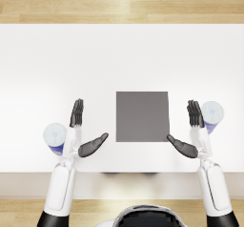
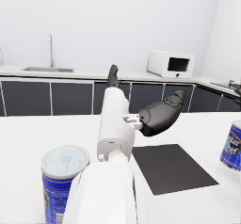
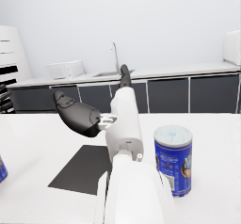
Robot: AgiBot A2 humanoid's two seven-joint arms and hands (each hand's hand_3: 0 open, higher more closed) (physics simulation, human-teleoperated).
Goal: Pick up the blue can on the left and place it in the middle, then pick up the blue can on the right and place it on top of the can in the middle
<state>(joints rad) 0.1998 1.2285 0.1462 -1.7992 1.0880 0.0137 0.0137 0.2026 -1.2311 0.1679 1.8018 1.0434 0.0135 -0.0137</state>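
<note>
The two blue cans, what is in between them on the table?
Between the left can and right can lie the open left hand, the dark square mat and the open right hand, seen in the head view.

Both blue cans (image 3: 173, 166) (image 2: 60, 183) carry label print, too blurred to read

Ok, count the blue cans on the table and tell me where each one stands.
2. One blue can stands upright just outside the left hand, the other blue can just outside the right hand. The dark mat between them holds nothing; none looks hidden.
</note>
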